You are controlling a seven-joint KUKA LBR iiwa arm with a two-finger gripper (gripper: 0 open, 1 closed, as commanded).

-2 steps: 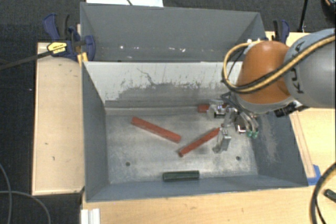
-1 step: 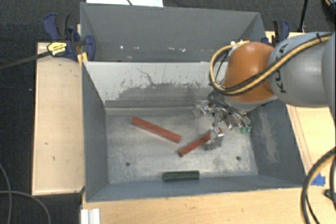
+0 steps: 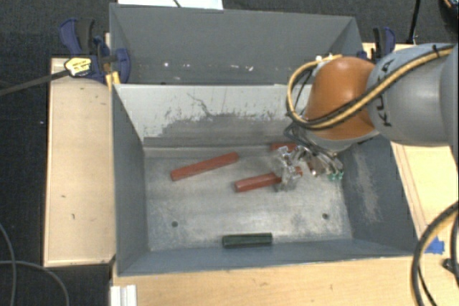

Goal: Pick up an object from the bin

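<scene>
Grey, scuffed metal is seen across the floor of the bin (image 3: 215, 215), on which a longer reddish-brown stick (image 3: 204, 167), a shorter reddish-brown stick (image 3: 257, 183) and a dark bar (image 3: 247, 241) are laid apart. The arm (image 3: 419, 100) is brought in from the right and bent downward. The hand (image 3: 289, 172) is set at the shorter stick's right end; whether it is spread or pressed together cannot be told.

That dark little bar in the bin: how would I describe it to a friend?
Look at the grey metal bin and follow its floor to the wall nearest the camera. There, lying flat along the foot of that wall, is the dark bar. Unlike the long reddish-brown stick and the short reddish-brown stick farther back, it is near-black and lies alone.
</scene>
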